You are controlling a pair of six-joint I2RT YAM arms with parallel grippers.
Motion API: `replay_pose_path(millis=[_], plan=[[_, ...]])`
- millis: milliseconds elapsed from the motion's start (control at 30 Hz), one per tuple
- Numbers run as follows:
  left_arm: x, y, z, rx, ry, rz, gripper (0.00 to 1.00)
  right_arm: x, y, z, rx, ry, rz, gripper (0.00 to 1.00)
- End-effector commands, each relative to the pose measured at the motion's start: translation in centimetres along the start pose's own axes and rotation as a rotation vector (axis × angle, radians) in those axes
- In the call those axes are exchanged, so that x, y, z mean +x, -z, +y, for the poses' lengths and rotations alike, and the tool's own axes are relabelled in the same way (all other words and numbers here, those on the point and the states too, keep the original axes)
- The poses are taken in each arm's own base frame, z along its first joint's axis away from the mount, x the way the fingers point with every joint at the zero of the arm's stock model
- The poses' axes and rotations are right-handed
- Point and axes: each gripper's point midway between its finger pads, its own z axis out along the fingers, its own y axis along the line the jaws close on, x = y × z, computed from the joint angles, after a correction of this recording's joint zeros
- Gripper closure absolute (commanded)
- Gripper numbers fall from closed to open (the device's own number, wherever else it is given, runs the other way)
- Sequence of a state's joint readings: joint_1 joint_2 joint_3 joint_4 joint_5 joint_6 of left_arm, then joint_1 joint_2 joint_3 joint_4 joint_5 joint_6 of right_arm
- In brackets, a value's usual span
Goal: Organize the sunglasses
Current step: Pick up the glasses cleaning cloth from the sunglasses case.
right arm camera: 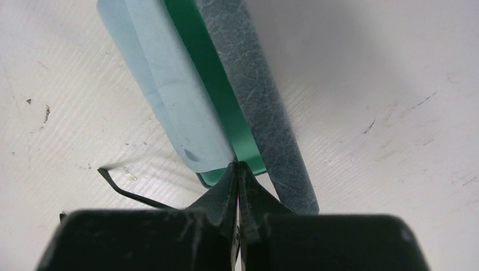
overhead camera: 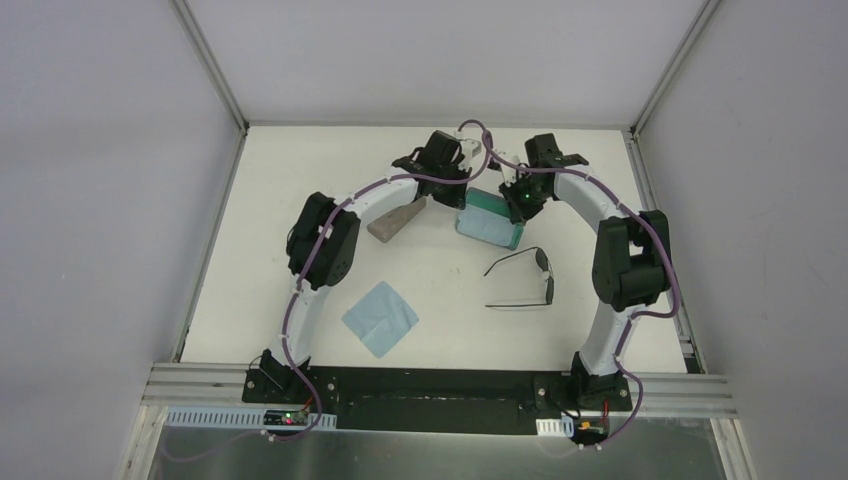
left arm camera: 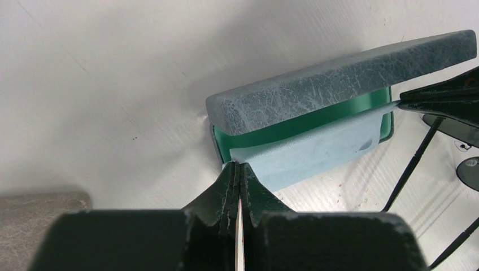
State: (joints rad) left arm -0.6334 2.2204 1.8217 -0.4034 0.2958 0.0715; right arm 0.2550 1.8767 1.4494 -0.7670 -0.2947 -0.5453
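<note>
I see both claws pressed together at the open green case (overhead camera: 490,218), the left gripper (left arm camera: 239,165) pinching one corner of the light blue cloth (left arm camera: 316,152) laid in it and the right gripper (right arm camera: 238,164) seemingly pinching the other, while the sunglasses (overhead camera: 525,278) lie unfolded on the table (overhead camera: 450,335) just nearer than the case.

Both arms reached from their near bases toward the far middle, elbows bowed outward. The left arm (overhead camera: 325,240) arched in from the left and the right arm (overhead camera: 630,262) from the right. The left gripper (left arm camera: 238,169) and right gripper (right arm camera: 237,168) tilted downward, tips near each other. Each had its jaws pressed together, pinching one end of the light blue cloth (left arm camera: 316,149).
</note>
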Motion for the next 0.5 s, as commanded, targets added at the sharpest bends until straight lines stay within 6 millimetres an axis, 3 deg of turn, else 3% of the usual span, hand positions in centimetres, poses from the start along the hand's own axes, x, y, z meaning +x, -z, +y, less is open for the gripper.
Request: replay_pose_path(millis=[0, 467], plan=[[-2.3, -0.1, 0.2, 0.002, -0.056, -0.06, 1.0, 0.0, -0.3, -1.0, 0.061, 0.001, 0.022, 1.0], [-1.1, -1.9, -1.0, 0.051, -0.053, -0.03, 1.0, 1.1, -1.5, -1.8, 0.087, -0.005, 0.062, 1.0]])
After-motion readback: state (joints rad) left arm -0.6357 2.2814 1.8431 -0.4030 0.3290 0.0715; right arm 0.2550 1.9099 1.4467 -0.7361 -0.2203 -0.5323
